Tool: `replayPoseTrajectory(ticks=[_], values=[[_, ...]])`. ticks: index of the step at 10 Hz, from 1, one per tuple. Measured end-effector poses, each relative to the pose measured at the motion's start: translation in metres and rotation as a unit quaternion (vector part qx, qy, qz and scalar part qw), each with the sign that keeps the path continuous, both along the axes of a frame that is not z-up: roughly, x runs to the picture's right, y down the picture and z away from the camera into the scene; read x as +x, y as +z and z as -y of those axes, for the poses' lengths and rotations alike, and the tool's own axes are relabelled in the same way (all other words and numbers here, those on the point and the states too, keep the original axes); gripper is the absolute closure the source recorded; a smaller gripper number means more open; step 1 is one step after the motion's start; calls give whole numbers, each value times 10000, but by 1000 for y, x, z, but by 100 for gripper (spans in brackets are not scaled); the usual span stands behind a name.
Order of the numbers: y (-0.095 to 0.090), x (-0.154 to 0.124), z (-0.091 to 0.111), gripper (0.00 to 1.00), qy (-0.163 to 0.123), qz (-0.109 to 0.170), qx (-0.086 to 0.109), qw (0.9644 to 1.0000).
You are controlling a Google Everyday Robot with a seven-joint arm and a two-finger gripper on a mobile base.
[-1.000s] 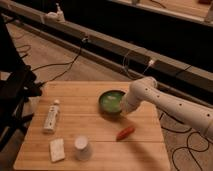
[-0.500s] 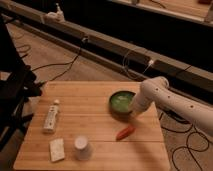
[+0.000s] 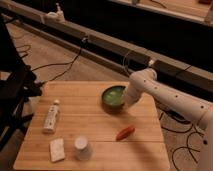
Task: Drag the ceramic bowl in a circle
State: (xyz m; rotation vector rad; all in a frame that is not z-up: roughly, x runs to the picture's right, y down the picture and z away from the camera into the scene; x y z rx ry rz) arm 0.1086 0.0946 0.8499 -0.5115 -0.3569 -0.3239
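Observation:
The ceramic bowl (image 3: 113, 96), round with a glossy green inside and a dark rim, sits on the wooden table (image 3: 90, 125) towards its back right. My gripper (image 3: 126, 100) comes down from the white arm (image 3: 165, 95) on the right and meets the bowl's right rim. The wrist hides the fingertips.
A white tube (image 3: 51, 117) lies at the table's left. A white upturned cup (image 3: 82, 148) and a pale block (image 3: 57, 149) stand near the front left. An orange carrot-like piece (image 3: 125, 132) lies front right of the bowl. Cables run over the floor behind.
The bowl and my gripper have moved together: right from its first spot, then slightly back and left. The other things have not moved.

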Motion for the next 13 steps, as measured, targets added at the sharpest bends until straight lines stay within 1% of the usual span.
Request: replayPoseTrajectory(ticks=[1,2,3,4,5,6,7,8,9,10,11,12,13], values=[[-10,-22,-1,100,-131,242,61,9996],[-19,-35,-5,100,-205,426,73,9989],[-33,-49,-17,100,-277,655,35,9975],[-46,-57,-34,100,-342,819,-60,9960],[-56,-58,-52,100,-395,909,-193,9949],[-62,-53,-69,100,-416,920,-338,9943],[-64,-39,-84,100,-424,834,-472,9945],[-61,-18,-95,100,-383,624,-614,9954],[-54,8,-97,100,-293,335,-685,9967],[-45,32,-93,100,-195,58,-686,9974],[-34,52,-84,100,-132,-210,-661,9975],[-23,64,-71,100,-112,-397,-574,9975],[-12,67,-54,100,-128,-512,-458,9976]])
